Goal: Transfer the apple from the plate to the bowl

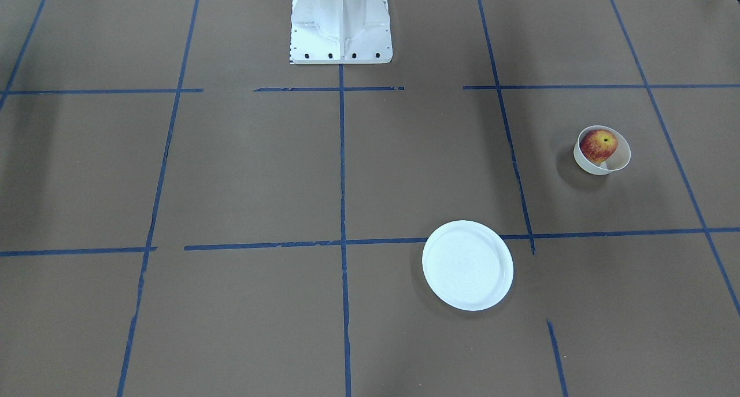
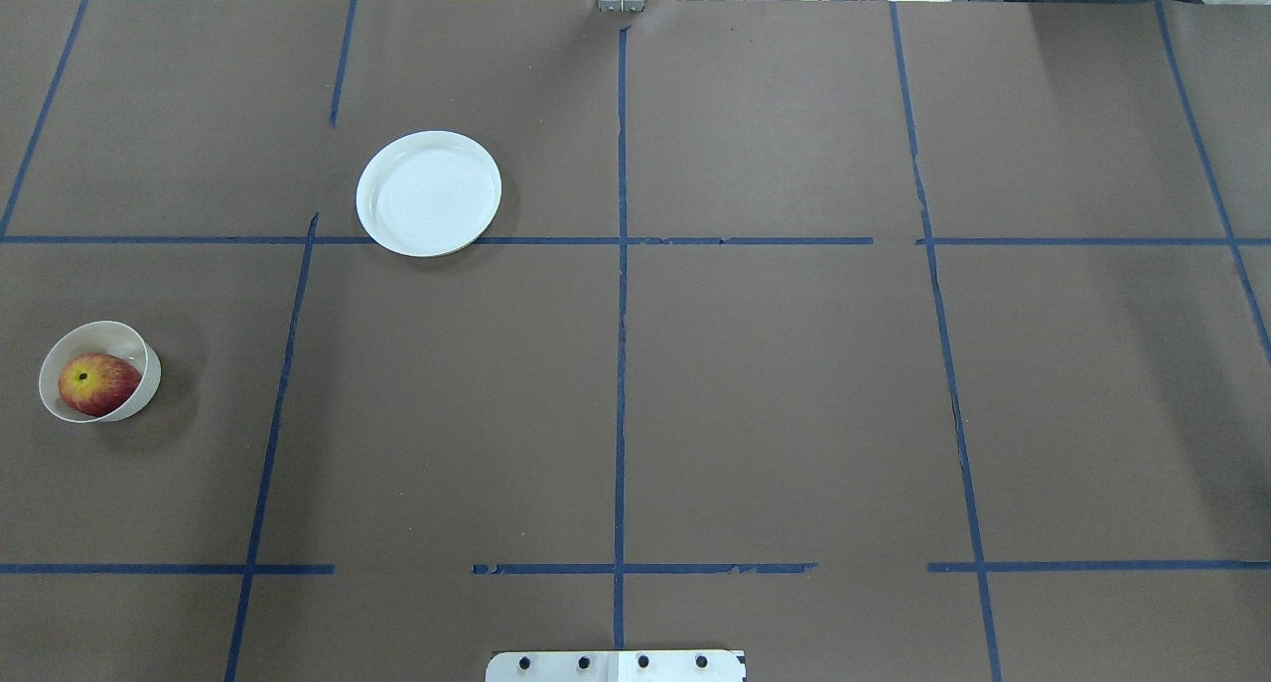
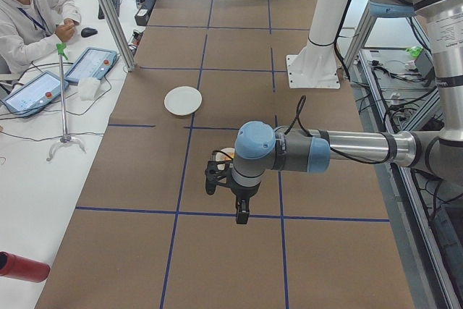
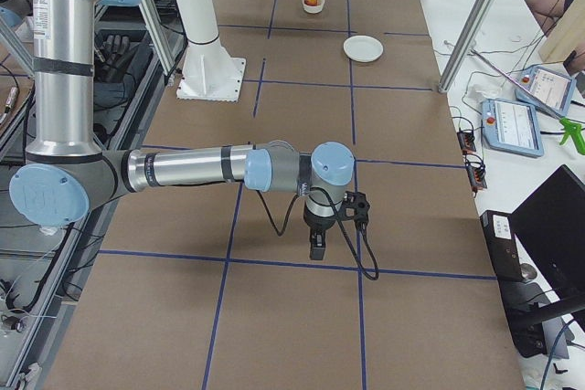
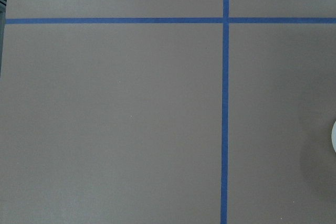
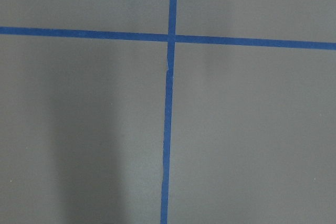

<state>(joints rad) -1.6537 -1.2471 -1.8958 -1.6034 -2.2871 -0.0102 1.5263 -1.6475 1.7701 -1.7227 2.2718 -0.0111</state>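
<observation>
The red and yellow apple lies inside the small cream-white bowl, at the overhead view's left. The flat white plate is bare and sits apart from the bowl, further from the robot. My left gripper hangs above the table near the bowl and shows only in the left side view. My right gripper hangs above bare table far from both dishes and shows only in the right side view. I cannot tell whether either is open or shut. Both wrist views show only brown table and blue tape, but for a sliver of a white dish at the left one's right edge.
The robot's white base stands at the table's middle edge. Blue tape lines grid the brown table. An operator sits at a side desk with tablets. A red cylinder lies on that desk.
</observation>
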